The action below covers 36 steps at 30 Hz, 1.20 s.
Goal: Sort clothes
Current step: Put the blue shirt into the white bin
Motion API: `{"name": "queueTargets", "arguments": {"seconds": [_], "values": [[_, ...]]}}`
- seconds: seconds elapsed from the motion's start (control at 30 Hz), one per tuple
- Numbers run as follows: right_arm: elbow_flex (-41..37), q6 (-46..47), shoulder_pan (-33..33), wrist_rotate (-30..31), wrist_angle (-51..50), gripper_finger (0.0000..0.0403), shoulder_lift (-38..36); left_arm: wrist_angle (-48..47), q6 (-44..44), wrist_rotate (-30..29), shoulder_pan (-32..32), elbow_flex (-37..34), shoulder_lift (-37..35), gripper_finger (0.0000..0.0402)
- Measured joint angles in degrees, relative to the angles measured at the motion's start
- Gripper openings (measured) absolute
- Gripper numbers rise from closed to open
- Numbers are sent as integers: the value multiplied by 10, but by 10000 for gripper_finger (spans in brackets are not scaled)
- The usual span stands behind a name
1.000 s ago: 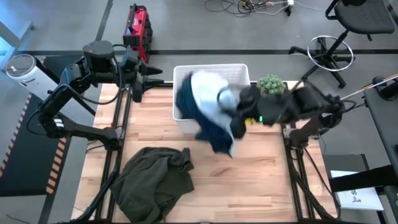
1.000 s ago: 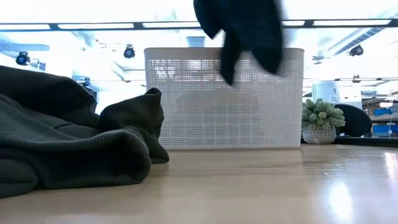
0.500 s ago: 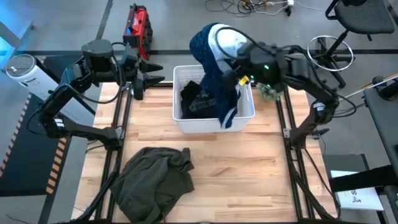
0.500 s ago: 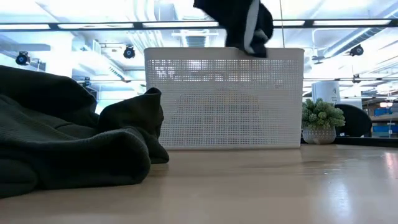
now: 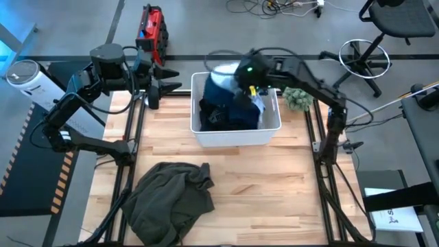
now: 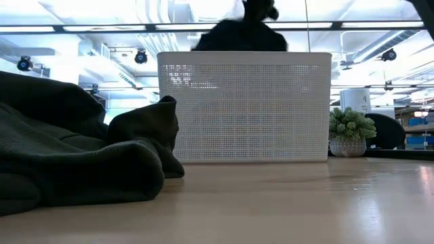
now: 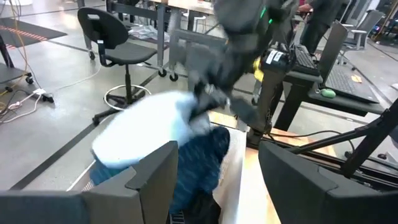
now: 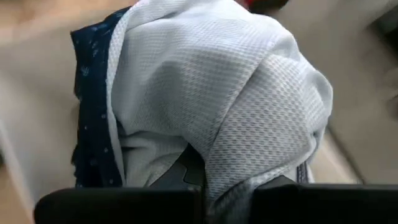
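Observation:
My right gripper (image 5: 241, 74) is over the far part of the white lattice basket (image 5: 236, 136), shut on the navy patterned piece with light blue lining (image 5: 245, 104). That piece also fills the right wrist view (image 8: 205, 93) and shows in the left wrist view (image 7: 143, 130). Black pieces (image 5: 214, 113) lie inside the basket. The olive-grey top (image 5: 171, 199) lies heaped on the table near the front left, and also shows in the low view (image 6: 74, 149). My left gripper (image 5: 163, 88) waits open at the table's far left. My right gripper pinches a bunched fold of the navy piece, light lining outward (image 8: 230, 158), between its two fingers, coming from above. The cloth drapes slack over and below the fingers. Its navy lower part (image 5: 247, 110) lies down in the basket on the black pieces.
A small green potted plant (image 5: 298, 96) stands just right of the basket, by the right arm. The basket's wall (image 6: 244, 108) stands across the middle of the low view. Bare wood lies between the basket and the olive-grey top (image 5: 274, 178).
My right gripper has swung up from the basket's near side toward the table's far edge, then come down over the basket, still shut on the navy piece. The piece hung past the basket's front; now its lower part has dropped into the basket.

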Motion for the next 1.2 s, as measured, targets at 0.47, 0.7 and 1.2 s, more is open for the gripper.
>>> {"name": "queueTargets", "arguments": {"seconds": [0.47,0.7,1.2], "values": [[-226,-25,-30,-153,54,10,46,-5,2,-18,0,0,0,227],[-337,6,-82,-173,150,10,53,-5,1,-18,0,0,0,235],[-411,27,-106,-150,203,117,51,-65,-33,-16,0,0,6,236]]}}
